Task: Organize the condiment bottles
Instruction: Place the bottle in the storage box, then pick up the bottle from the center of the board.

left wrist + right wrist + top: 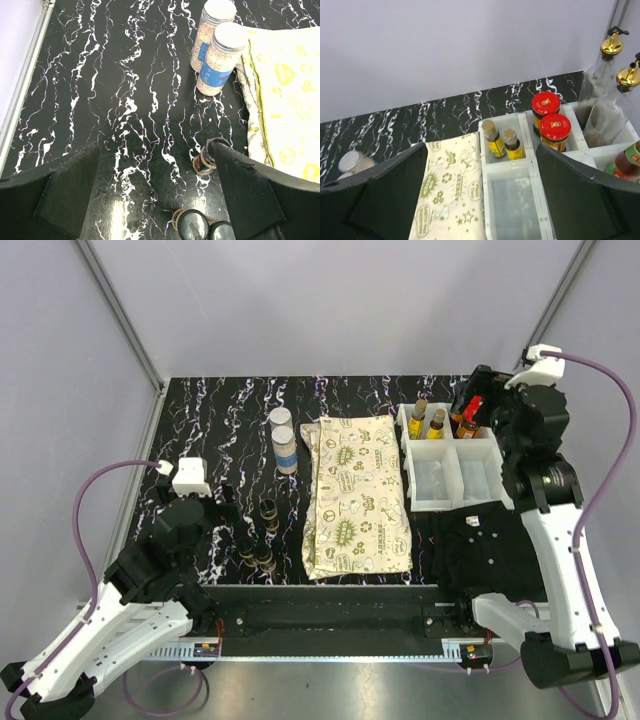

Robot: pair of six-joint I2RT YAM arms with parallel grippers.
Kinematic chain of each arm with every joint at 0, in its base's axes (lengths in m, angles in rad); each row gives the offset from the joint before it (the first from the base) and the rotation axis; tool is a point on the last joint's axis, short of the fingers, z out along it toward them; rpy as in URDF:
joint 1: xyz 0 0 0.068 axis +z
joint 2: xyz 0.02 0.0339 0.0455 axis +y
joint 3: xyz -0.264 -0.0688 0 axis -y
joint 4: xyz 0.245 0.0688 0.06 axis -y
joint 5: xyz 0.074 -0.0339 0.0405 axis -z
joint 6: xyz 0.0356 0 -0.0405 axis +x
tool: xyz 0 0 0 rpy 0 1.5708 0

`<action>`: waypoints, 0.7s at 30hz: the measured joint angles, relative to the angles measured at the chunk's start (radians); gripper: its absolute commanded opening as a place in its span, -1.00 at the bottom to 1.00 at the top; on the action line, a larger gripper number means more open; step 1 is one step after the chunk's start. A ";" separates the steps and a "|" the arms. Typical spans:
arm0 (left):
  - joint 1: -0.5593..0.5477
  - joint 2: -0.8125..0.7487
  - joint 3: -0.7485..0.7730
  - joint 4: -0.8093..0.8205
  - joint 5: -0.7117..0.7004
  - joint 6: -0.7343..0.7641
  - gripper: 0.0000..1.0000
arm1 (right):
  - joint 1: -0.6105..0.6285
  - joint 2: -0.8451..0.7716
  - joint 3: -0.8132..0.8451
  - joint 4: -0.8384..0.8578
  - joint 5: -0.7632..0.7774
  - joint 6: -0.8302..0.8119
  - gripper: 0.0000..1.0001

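Black stone veined with white is forming the tabletop (pixel 210 420). Nearest, at the lower left of the overhead view, the left gripper (pixel 155 150) is hanging over it with its fingers (pixel 65 195) spread wide and nothing between them. At the bottom edge of its wrist view, two dark-capped small bottles (pixel 192 225) are standing side by side. A third small dark bottle (pixel 204 161) is peeking out beside the right-hand finger, which is half hiding it. Further back, at the upper right of that view, two clear white-capped jars (pixel 222 55) filled with pale grains are standing close together, one behind the other. They are sitting just left of the cream patterned cloth (pixel 357 495), which is lying flat across the middle of the table.

On the right side of the overhead view, the right gripper (pixel 481 149) is hovering over the white compartment bins (pixel 482 167), its fingers standing wide apart and gripping nothing. In the centre of its wrist view, two small yellow-labelled bottles (pixel 493 142) are standing together in one compartment. Just right of them, two red-capped jars (pixel 555 129) are sharing the next compartment. At the upper right of the frame, two tall clear glass bottles (pixel 600 85) with gold pourers are standing upright in the back corner compartment. A red-labelled bottle (pixel 625 165) is showing at the right edge, partly cut off by the finger in front of it.
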 measured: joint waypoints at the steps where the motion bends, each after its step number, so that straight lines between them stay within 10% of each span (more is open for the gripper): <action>1: 0.000 0.000 0.000 0.000 0.004 0.000 0.98 | 0.000 -0.026 -0.005 -0.019 -0.016 0.000 1.00; 13: 0.000 0.003 0.000 0.000 0.018 0.000 0.98 | 0.024 0.044 -0.025 -0.095 -0.431 -0.004 1.00; 21: 0.000 0.017 0.000 0.000 0.017 -0.001 0.98 | 0.350 0.229 -0.058 -0.113 -0.450 -0.039 0.99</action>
